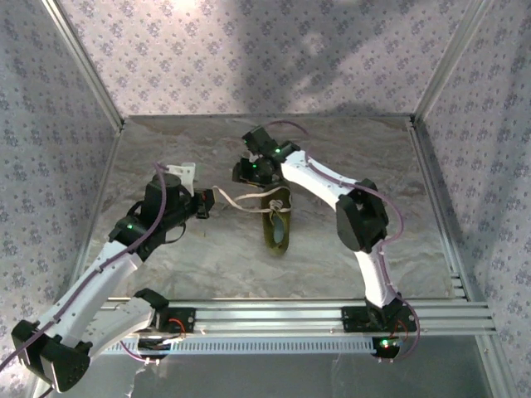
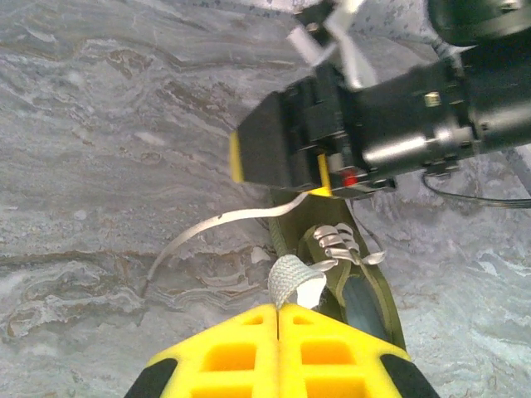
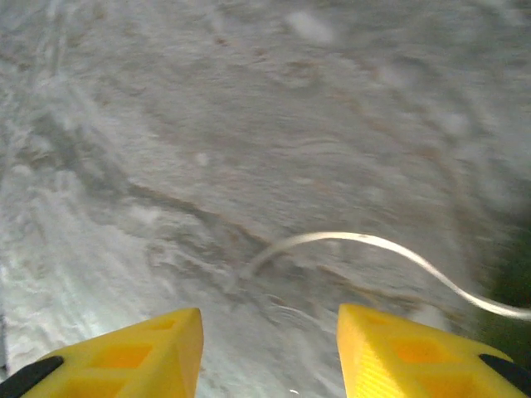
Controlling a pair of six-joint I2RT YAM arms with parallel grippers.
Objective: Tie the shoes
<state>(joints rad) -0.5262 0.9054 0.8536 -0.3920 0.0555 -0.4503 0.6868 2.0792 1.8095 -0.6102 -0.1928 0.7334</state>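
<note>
Judging this step as a regrasp of the loose lace, on the marbled table (image 1: 207, 265). The shoe (image 1: 278, 224) sits just ahead and right of the left gripper (image 2: 278, 308), whose jaws are clamped on the held lace (image 2: 292, 280). The right gripper (image 3: 268, 315) jaws stand apart and empty, and the free lace (image 3: 357, 240) arcs across just ahead of them. We'd hold left tension steady, drop the right jaws astride that arc, close fully, then pull gently so the shoe doesn't drag.
</note>
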